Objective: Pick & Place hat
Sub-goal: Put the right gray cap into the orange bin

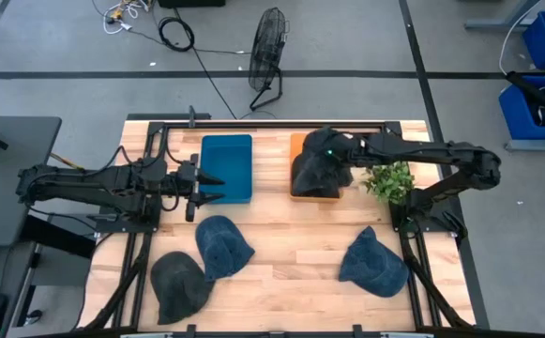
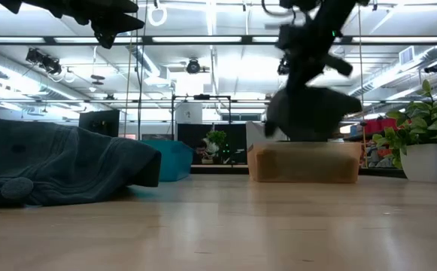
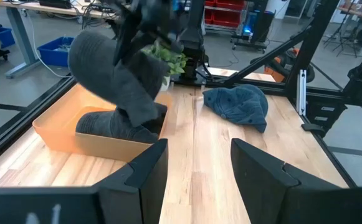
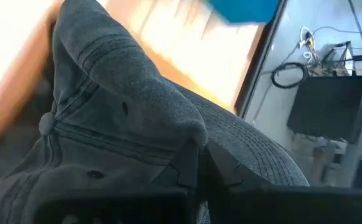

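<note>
My right gripper [image 1: 324, 148] is over the orange bin [image 1: 297, 143], shut on a dark grey hat [image 1: 317, 169] that hangs above the bin [image 2: 304, 162] in the low view. A second dark hat [image 3: 106, 124] lies inside the bin. My left gripper [image 1: 208, 187] waits open, level, at the blue bin [image 1: 227, 167]. Three more hats lie flat on the table: a blue one [image 1: 223, 246], a dark grey one [image 1: 180, 284] and another blue one [image 1: 373, 263]. My right gripper [image 4: 199, 163] pinches the dark grey hat between its two fingers where the ribbed brim [image 4: 249, 158] meets the crown [image 4: 124, 112]. It comes from above. The hat hangs below the fingers, and its lower end [image 3: 144, 118] reaches down into the orange bin [image 3: 62, 134].
A potted plant [image 1: 389, 178] stands just right of the orange bin, under the right arm. Black frame rails run along the table's left and right sides. Bare wood [image 1: 295, 253] shows between the hats near the front edge.
</note>
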